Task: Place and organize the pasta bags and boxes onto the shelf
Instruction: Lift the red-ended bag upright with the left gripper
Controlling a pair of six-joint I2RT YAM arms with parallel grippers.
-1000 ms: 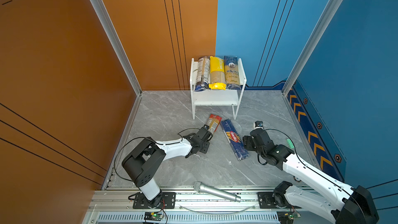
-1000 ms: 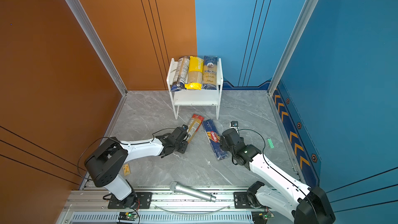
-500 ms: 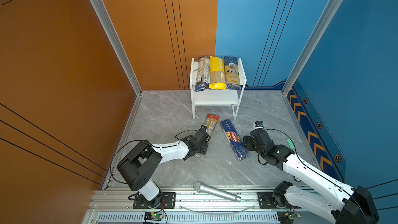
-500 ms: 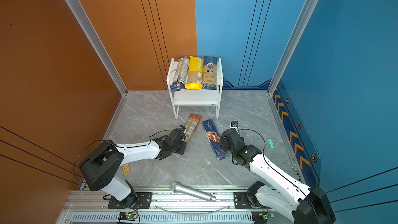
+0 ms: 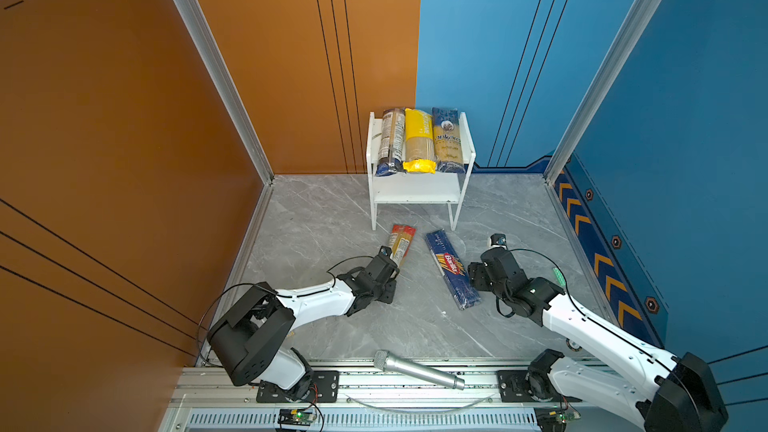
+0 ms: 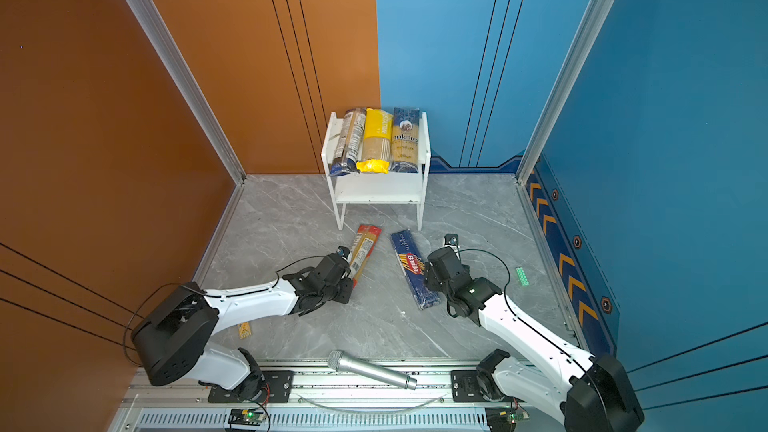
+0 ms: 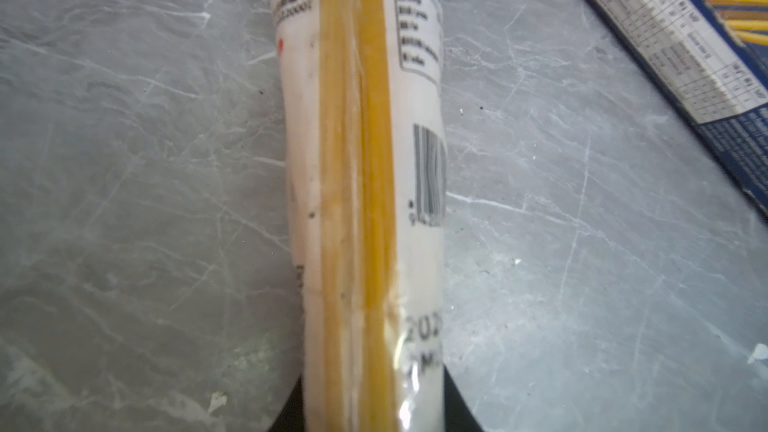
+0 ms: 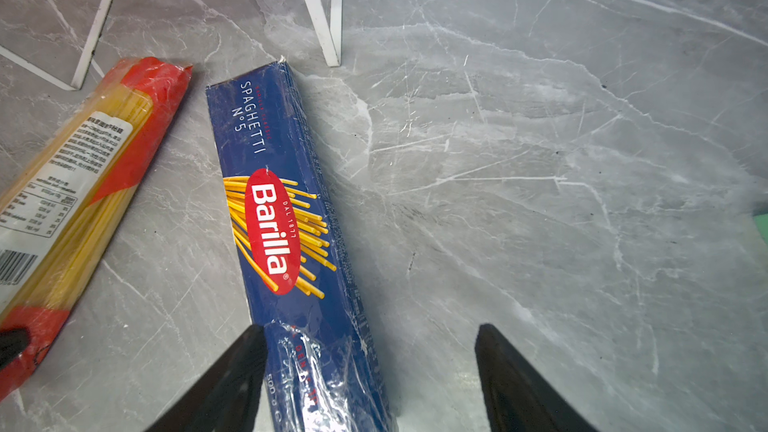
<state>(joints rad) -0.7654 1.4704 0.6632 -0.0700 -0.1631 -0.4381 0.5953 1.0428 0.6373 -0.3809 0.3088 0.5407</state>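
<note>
1. White boards of the shelf (image 5: 419,195) stand at the back of the grey marbled surface (image 5: 324,218). Its top board carries three packs side by side: the clear pack with dark-blue ends (image 5: 390,141), the yellow pack (image 5: 419,139) and the Ankara pack (image 5: 447,141). The lower board is bare.
2. Two packs lie on the surface in front of the shelf legs: the red-ended pack (image 5: 402,241) and the Barilla box (image 5: 451,270). They are near each other but apart, each with its far end toward the shelf.
3. The left hand (image 5: 393,271) is clamped narrow on the near end of the red-ended pack. In the left wrist view the pack runs out from between the dark fingers. Whether it is off the surface yet, I cannot tell.
4. The right hand (image 5: 478,280) is wide and hovers above the near part of the Barilla box. In the right wrist view the box lies between the fingers, just beside one and with a clear gap to the other, so nothing is gripped.
5. As a judgement, three of five packs are placed. The pick of the red-ended pack looks to be the step in hand, with the Barilla box after it. The top board looks nearly full across, so the lower board seems the likelier spot.
6. A silver microphone (image 5: 417,369) lies by the front rail and is no part of the job.
</note>
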